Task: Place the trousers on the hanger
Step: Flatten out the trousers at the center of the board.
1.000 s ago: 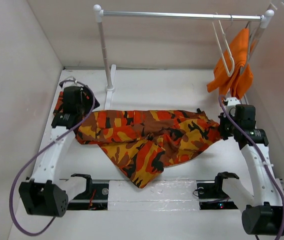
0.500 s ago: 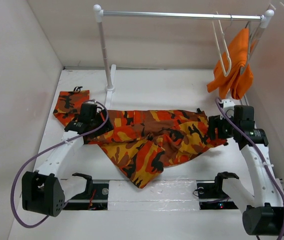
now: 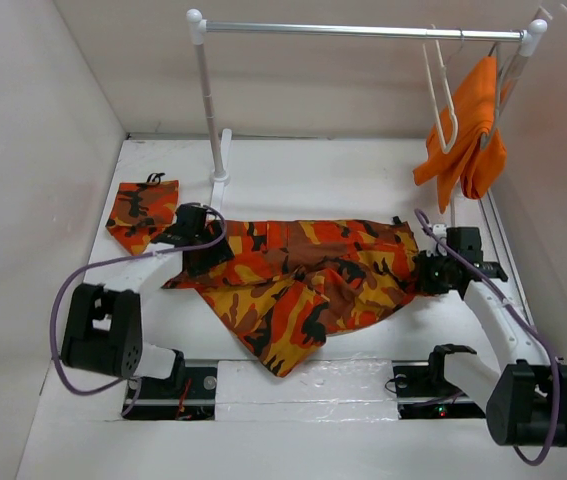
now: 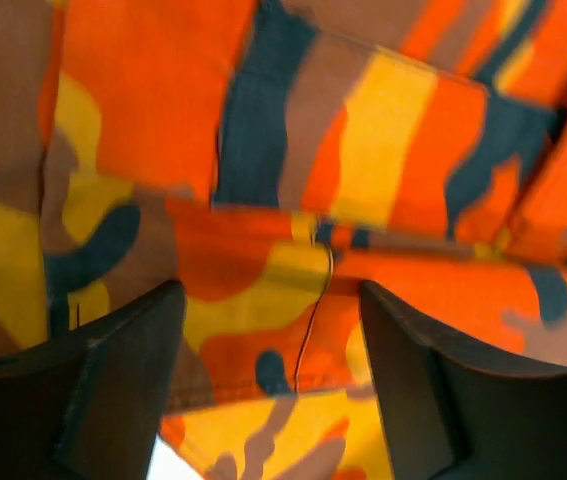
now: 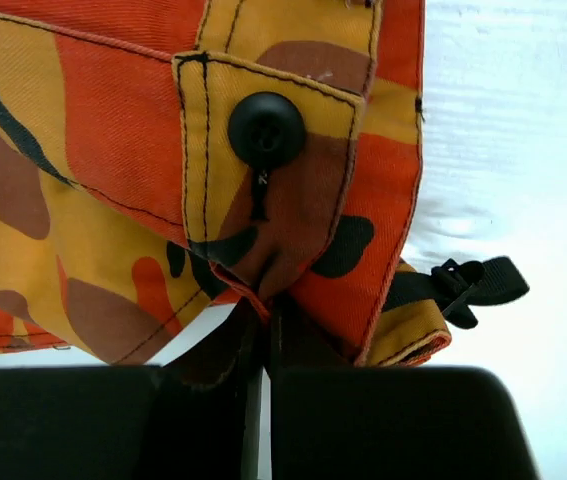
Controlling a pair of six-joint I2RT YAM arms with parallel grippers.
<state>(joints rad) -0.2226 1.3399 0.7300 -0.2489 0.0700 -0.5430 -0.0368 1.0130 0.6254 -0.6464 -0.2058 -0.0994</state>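
While my right jaws pinch shut on a hem of the orange, red, yellow and brown camouflage cloth trousers (image 3: 303, 275) lying across the worktop (image 3: 293, 170) middle, my left jaws gape empty above them. Risk: thin pinch slips when lifting toward the thin cream-white hanger (image 3: 441, 100), far right corner.

trousers (image 3: 303, 280) flat on table (image 3: 313, 170) | left gripper (image 3: 206, 258) over trousers' left part | right gripper (image 3: 425, 272) at trousers' right end | trousers' leg end bent left-behind | rail (image 3: 363, 31) behind trousers | hanger (image 3: 434, 100) and plain garment (image 3: 471, 125) on rail, side by side, right-behind trousers
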